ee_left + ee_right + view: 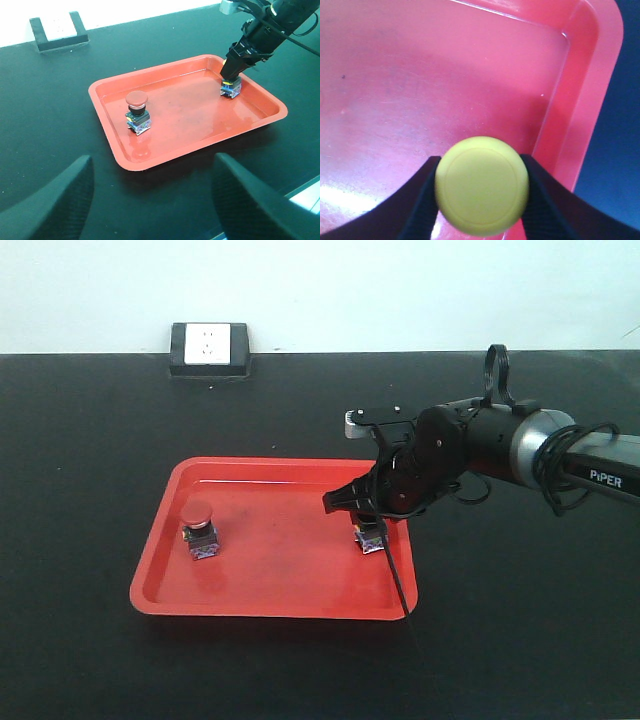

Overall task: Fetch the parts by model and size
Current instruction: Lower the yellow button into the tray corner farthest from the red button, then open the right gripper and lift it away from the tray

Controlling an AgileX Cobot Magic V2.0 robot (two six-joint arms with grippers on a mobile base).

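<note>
Resting on a black tabletop, nearest item first: one red tray, rectangular, rounded corners, raised rim, glossy floor.

Contents, left half of tray: red-capped switch, mushroom head up, upright on its blue-and-silver block base, free of any tool. In the left wrist view it stands at.

Contents, right half, close to the right rim: yellow-capped switch, base on the tray floor, cap hidden from the front by the tool. The right wrist view shows the round yellow cap from above, plain, no marking legible.

Right gripper: clamped on the yellow-capped switch, one dark finger pressed against each side of the cap. Arm enters from the right, roughly level, wrist bent down into the tray; black housing, silver collar, looped black cable. White lettering "PiPER" on the forearm.

Left gripper: seen only in its own wrist view as two blurred dark fingers at the near edge, set wide apart, holding nothing, short of the tray.

Far edge of tabletop: white wall-type socket in a black frame; writing not legible. Pale wall beyond.
</note>
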